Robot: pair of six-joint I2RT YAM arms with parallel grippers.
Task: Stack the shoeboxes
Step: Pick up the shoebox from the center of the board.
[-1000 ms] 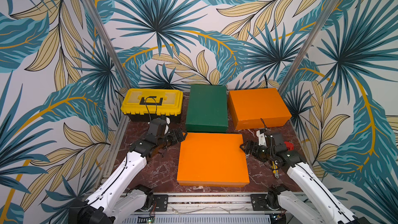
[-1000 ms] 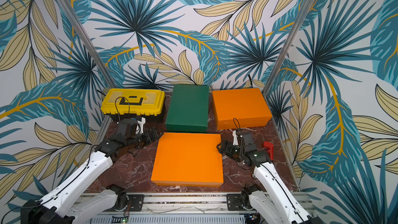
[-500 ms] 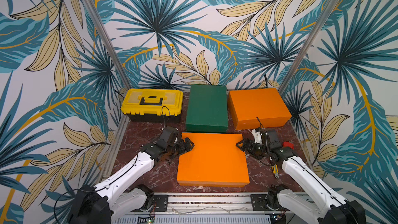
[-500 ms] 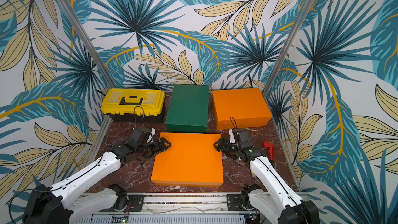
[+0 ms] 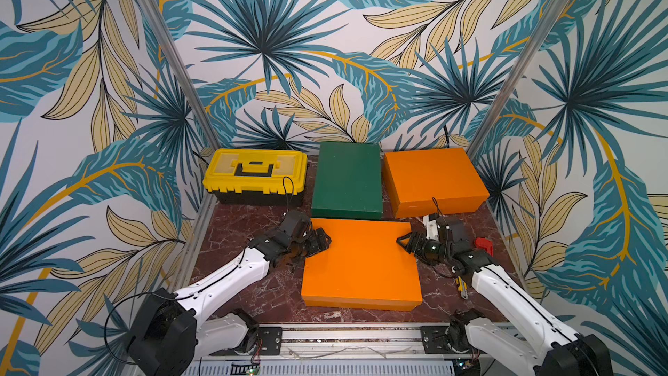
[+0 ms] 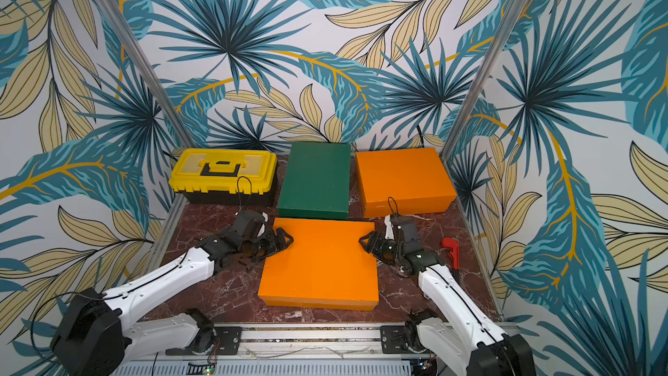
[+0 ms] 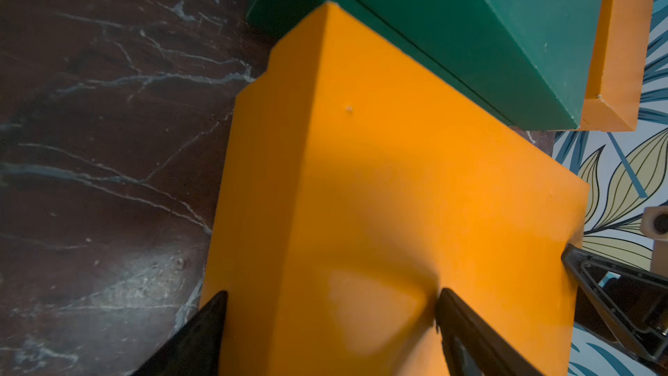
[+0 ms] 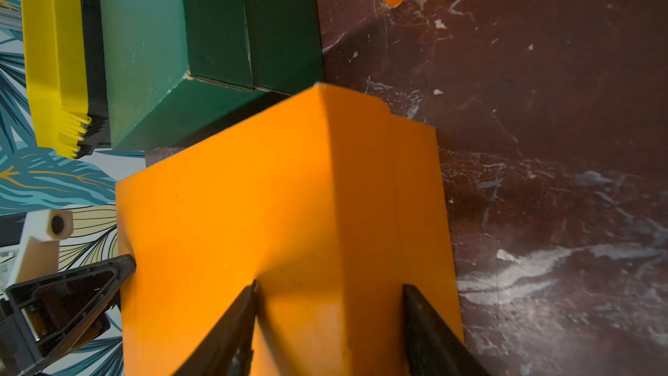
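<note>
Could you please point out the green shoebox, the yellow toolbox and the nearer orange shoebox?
green shoebox [image 5: 347,179]: a top view, lid centre.
yellow toolbox [image 5: 255,180]: a top view, lid by handle.
nearer orange shoebox [image 5: 361,262]: a top view, lid centre.

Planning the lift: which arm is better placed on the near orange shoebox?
Right, probably: the right gripper closely brackets an edge of the near orange shoebox; the left gripper gapes wider. Lifting likely needs both.

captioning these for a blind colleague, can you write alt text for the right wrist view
The right gripper straddles the top edge of the near orange shoebox, one black finger over its lid and one beside its side wall. Beyond it stand the green shoebox and the yellow toolbox, on a dark red marble table.
</note>
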